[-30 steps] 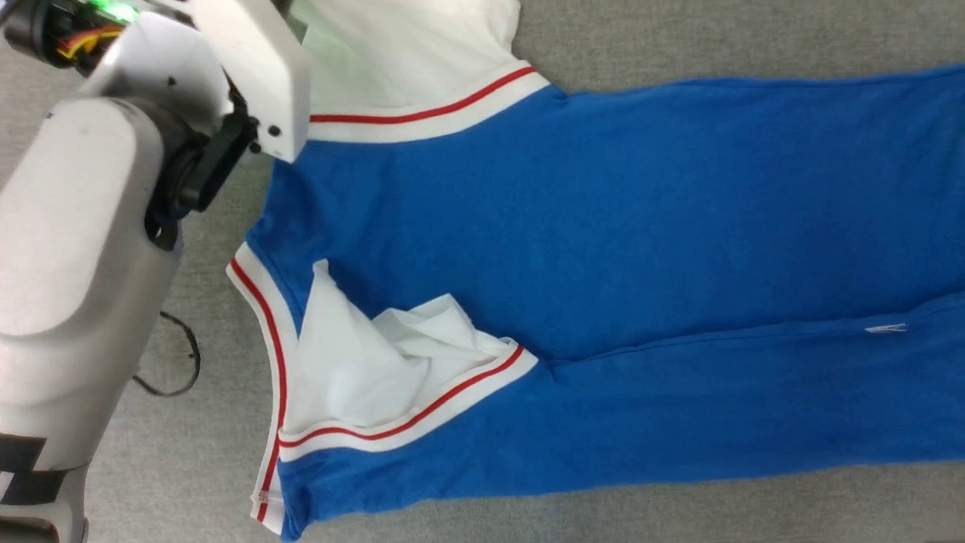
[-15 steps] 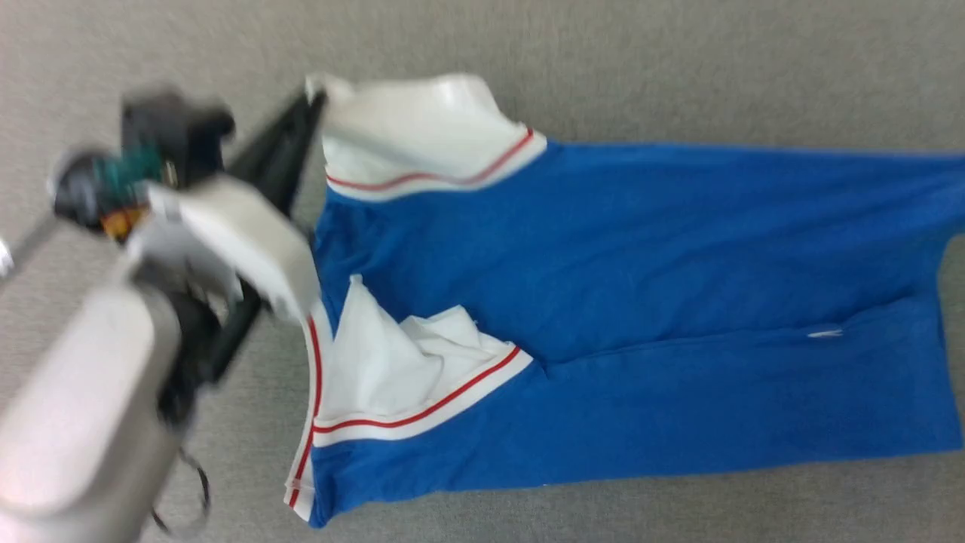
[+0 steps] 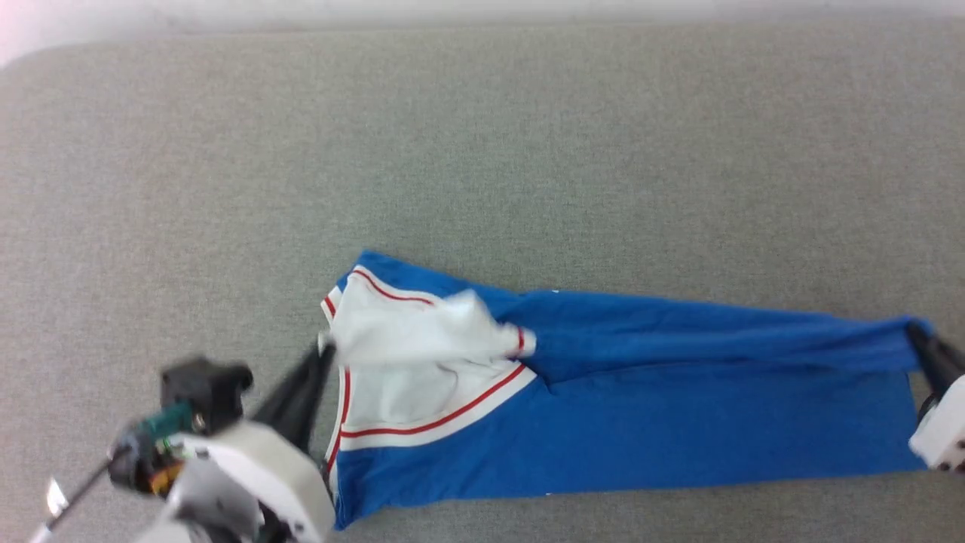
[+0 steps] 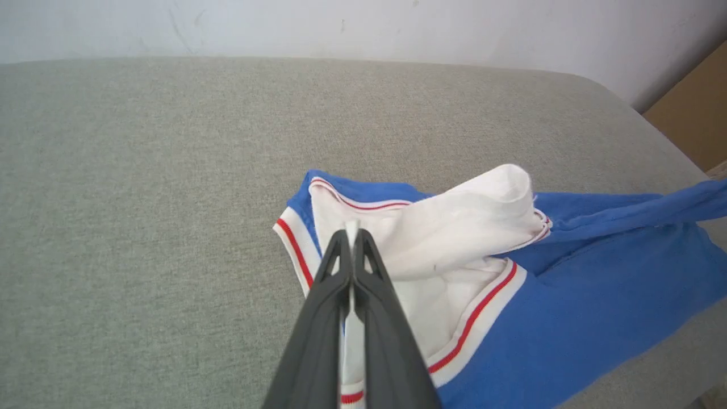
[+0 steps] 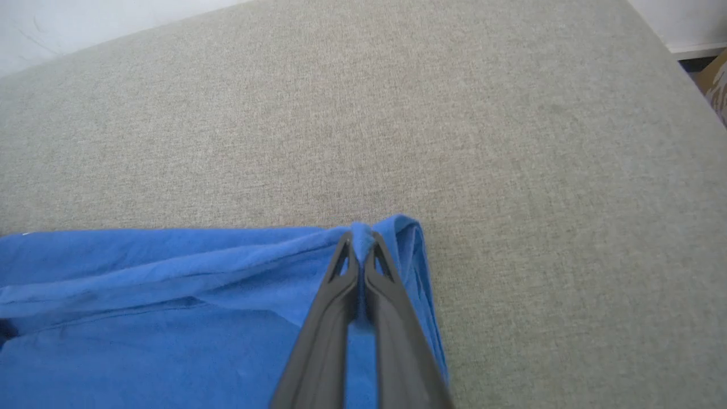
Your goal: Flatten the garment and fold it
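The blue garment (image 3: 641, 422) lies lengthwise across the grey surface, its far long edge lifted and folded toward the near side. My left gripper (image 3: 323, 348) is shut on the white sleeve (image 3: 422, 332) at the collar end; the left wrist view shows that white sleeve (image 4: 460, 221) draped over the lower sleeve, pinched at my left gripper (image 4: 352, 233). At the right end my right gripper (image 3: 916, 332) is shut on the blue hem corner; in the right wrist view my right gripper (image 5: 360, 238) pinches bunched blue garment (image 5: 170, 318). The lettering print is hidden.
The grey fabric-covered surface (image 3: 482, 151) stretches far beyond the garment to a pale wall. Its right edge (image 5: 670, 57) drops off near a brown box (image 4: 690, 113). Open room lies beyond and to the left of the garment.
The head camera has pulled back and up. Both grippers have carried the garment's far edge toward the near side, the upper white sleeve now lying over the lower one.
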{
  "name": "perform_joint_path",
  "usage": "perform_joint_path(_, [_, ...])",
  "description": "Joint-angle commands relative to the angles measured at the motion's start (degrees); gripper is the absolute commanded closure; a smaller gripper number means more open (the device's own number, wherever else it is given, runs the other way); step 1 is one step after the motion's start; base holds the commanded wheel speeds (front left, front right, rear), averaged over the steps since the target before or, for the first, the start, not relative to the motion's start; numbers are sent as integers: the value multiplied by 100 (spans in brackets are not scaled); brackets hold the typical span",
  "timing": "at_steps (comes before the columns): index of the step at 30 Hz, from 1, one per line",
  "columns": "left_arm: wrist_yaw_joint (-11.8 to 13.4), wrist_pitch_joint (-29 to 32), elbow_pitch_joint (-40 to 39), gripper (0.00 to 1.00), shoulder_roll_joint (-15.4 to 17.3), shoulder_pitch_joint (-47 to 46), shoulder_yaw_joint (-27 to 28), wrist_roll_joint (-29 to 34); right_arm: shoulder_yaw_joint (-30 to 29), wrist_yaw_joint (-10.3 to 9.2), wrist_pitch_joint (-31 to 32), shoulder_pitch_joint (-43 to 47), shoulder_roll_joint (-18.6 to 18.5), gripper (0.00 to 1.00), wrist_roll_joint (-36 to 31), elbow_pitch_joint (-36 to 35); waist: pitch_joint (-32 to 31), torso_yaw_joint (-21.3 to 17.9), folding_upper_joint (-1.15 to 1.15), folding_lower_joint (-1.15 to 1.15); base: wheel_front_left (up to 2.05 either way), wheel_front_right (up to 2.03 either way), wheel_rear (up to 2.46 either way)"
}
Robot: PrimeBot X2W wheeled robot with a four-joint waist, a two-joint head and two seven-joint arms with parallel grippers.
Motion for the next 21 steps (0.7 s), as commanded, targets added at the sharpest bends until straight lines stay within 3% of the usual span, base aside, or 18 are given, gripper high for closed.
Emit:
perform_joint_path(1, [34,-34,49,100,-29,107,11,-58,15,-11,11,67,29,100,-20,6,-34,-13,0,2,0,0,0])
perform_joint_path(11, [-302,-287,1508,100,-608,138,-336,-360,276,-11,-149,189,136,100,-370,664,-154,-3,0,2,0,0,0])
perform_joint_path(12, [-342,-309,1655,100,-662,73,-369,-356,292,-11,-174,170,142,94,-394,742,-167,-4,0,2,0,0,0])
perform_joint_path(13, [-354,-361,1769,96,-725,11,-375,-350,295,-11,-197,146,158,58,-403,816,-180,-6,0,2,0,0,0])
perform_joint_path(14, [-351,-422,1856,78,-788,-40,-366,-350,303,-11,-216,121,167,22,-412,874,-190,-15,0,2,0,0,0])
perform_joint_path(15, [-356,-476,1908,45,-834,-83,-365,-342,315,-11,-224,98,169,0,-420,911,-199,-26,0,2,0,0,0])
perform_joint_path(16, [-329,-567,1926,0,-887,-112,-325,-344,322,-11,-225,78,175,0,-395,919,-206,-34,0,2,0,0,0])
perform_joint_path(21, [171,-1463,1454,0,-1060,-18,209,-186,147,-11,-280,62,218,0,-152,544,-176,-97,0,2,0,0,0])
